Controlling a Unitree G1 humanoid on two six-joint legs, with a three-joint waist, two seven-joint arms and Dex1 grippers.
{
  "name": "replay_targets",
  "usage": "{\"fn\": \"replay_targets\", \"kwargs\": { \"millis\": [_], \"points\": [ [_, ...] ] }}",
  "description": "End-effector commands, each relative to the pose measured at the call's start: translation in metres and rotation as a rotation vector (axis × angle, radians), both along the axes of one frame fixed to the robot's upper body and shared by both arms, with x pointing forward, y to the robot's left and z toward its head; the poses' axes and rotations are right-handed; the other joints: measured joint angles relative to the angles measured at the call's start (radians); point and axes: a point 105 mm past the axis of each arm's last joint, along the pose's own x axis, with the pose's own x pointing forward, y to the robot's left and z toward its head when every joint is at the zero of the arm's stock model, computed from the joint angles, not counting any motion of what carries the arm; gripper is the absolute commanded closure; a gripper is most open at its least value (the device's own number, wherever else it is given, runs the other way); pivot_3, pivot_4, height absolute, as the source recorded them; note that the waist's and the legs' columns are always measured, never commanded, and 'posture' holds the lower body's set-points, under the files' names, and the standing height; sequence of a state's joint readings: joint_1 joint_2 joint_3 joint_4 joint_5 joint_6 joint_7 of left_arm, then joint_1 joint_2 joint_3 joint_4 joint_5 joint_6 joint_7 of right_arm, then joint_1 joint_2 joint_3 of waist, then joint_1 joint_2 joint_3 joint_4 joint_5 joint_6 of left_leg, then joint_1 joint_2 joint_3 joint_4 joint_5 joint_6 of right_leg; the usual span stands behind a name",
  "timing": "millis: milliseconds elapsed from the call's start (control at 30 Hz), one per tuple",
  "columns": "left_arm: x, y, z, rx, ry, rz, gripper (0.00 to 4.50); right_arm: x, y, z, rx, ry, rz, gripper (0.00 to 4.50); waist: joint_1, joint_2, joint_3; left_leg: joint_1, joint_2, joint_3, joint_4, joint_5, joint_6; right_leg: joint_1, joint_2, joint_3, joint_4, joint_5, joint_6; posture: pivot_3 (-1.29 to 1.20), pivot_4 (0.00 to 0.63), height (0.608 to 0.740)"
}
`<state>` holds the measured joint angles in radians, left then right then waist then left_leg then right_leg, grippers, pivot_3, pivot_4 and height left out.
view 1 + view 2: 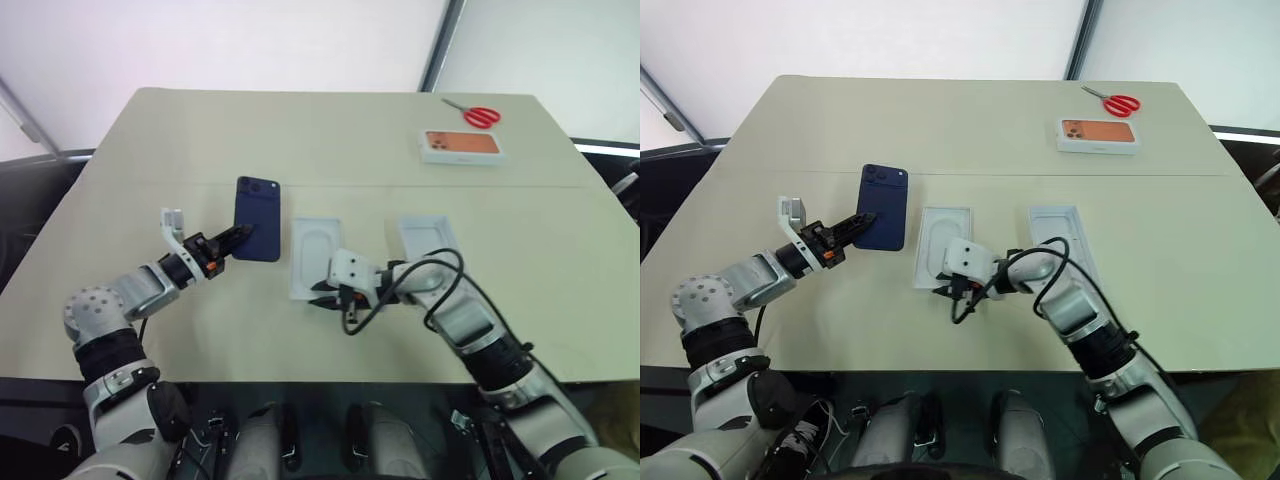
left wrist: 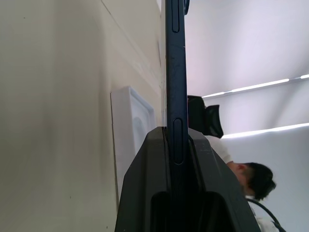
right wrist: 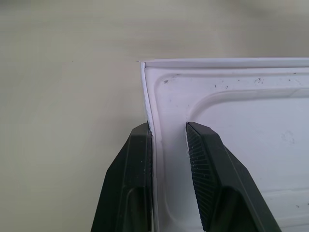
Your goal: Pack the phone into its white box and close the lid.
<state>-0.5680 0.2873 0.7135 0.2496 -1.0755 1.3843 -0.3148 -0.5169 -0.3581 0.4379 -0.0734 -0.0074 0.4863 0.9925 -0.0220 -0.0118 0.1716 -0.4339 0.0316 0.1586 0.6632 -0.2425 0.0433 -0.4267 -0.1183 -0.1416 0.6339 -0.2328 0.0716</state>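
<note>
My left gripper (image 1: 240, 237) is shut on the left long edge of the dark navy phone (image 1: 258, 225) and holds it above the table, back and camera bump facing up. The left wrist view shows the phone (image 2: 175, 72) edge-on between the fingers. To its right the white box (image 1: 316, 240) lies open on the table, its inside white with a moulded oval recess. My right gripper (image 1: 320, 294) is at the box's near end. In the right wrist view its fingers (image 3: 140, 159) stand open astride the thin wall by a corner of the box (image 3: 231, 96). The lid (image 1: 428, 238) lies open side up further right.
A box printed with an orange phone (image 1: 460, 146) and red scissors (image 1: 480, 116) lie at the table's far right. A person (image 2: 251, 179) shows in the left wrist view beyond the phone. The table's near edge runs just below both arms.
</note>
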Motion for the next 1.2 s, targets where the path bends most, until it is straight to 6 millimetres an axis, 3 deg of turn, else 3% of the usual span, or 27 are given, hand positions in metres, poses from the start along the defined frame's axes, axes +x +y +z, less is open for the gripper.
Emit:
{"fn": "replay_targets", "kwargs": {
  "millis": [33, 200, 300, 367, 467, 600, 767, 900, 1167, 1200],
  "points": [
    [0.001, -0.007, 0.026, -0.017, -0.109, -0.014, 4.50, -0.013, 0.021, 0.000, 0.034, 0.056, 0.023, 3.43, 0.001, 0.000, 0.000, 0.000, 0.000, 0.000, 0.000, 0.000, 0.000, 0.000, 0.000, 0.000, 0.000, 0.000, 0.000, 0.00, 0.150, 0.738],
    [0.000, -0.013, 0.025, -0.009, -0.103, -0.024, 4.50, -0.007, 0.018, 0.005, 0.036, 0.056, 0.006, 3.43, 0.004, 0.000, 0.000, 0.000, -0.001, 0.000, 0.000, 0.000, 0.000, 0.000, 0.000, 0.000, 0.000, 0.000, 0.000, 0.00, 0.150, 0.738],
    [-0.001, -0.015, 0.023, -0.012, -0.096, -0.036, 4.50, -0.005, 0.013, 0.007, 0.032, 0.052, 0.017, 2.50, 0.005, 0.000, 0.000, 0.000, -0.001, 0.000, 0.000, 0.000, 0.000, 0.000, 0.000, 0.000, 0.000, 0.000, 0.000, 0.00, 0.150, 0.738],
    [-0.004, -0.017, 0.021, 0.001, -0.090, -0.049, 4.50, -0.010, 0.008, 0.009, 0.002, 0.031, 0.065, 1.51, 0.008, 0.000, 0.000, 0.000, -0.001, 0.000, 0.000, 0.000, 0.000, 0.000, 0.000, 0.000, 0.000, 0.000, 0.000, 0.00, 0.150, 0.738],
    [-0.007, -0.019, 0.016, 0.017, -0.077, -0.064, 4.50, -0.010, 0.003, 0.020, 0.031, 0.035, 0.064, 1.51, 0.008, 0.000, 0.000, 0.000, -0.001, 0.000, 0.000, 0.000, 0.000, 0.000, -0.001, 0.000, 0.000, 0.000, 0.000, 0.00, 0.150, 0.738],
    [-0.014, -0.026, 0.013, 0.019, -0.073, -0.094, 4.50, -0.004, -0.011, 0.058, 0.190, 0.062, 0.040, 1.51, 0.008, 0.000, 0.000, -0.001, -0.001, 0.000, 0.000, 0.000, 0.000, 0.000, -0.001, 0.000, 0.000, 0.000, 0.000, 0.00, 0.150, 0.738],
    [-0.018, -0.037, 0.000, 0.036, -0.033, -0.113, 4.50, 0.006, -0.046, 0.082, 0.259, 0.075, -0.017, 1.51, 0.012, 0.000, 0.000, -0.002, -0.001, -0.001, 0.000, 0.000, 0.000, 0.000, -0.001, -0.001, -0.002, 0.000, 0.000, 0.00, 0.150, 0.738],
    [-0.023, -0.045, -0.015, 0.028, 0.020, -0.129, 4.50, 0.025, -0.071, 0.077, 0.207, 0.029, -0.124, 1.51, 0.010, 0.000, 0.000, -0.002, -0.001, -0.001, 0.000, -0.001, 0.001, -0.001, -0.001, -0.001, -0.002, 0.000, -0.001, 0.00, 0.150, 0.738],
    [-0.027, -0.047, -0.024, 0.031, 0.047, -0.148, 4.50, 0.028, -0.064, 0.075, 0.229, 0.011, -0.123, 1.51, 0.010, 0.000, 0.001, -0.004, -0.001, -0.001, 0.000, -0.001, 0.001, -0.003, -0.001, -0.001, -0.002, 0.001, -0.001, 0.00, 0.150, 0.738],
    [-0.028, -0.048, -0.025, 0.032, 0.053, -0.156, 4.03, 0.029, -0.063, 0.075, 0.229, 0.004, -0.126, 1.47, 0.009, 0.000, 0.001, -0.005, -0.001, -0.001, 0.000, 0.000, 0.001, -0.003, -0.001, -0.001, -0.002, 0.001, -0.001, 0.00, 0.150, 0.738]
  ]
}}
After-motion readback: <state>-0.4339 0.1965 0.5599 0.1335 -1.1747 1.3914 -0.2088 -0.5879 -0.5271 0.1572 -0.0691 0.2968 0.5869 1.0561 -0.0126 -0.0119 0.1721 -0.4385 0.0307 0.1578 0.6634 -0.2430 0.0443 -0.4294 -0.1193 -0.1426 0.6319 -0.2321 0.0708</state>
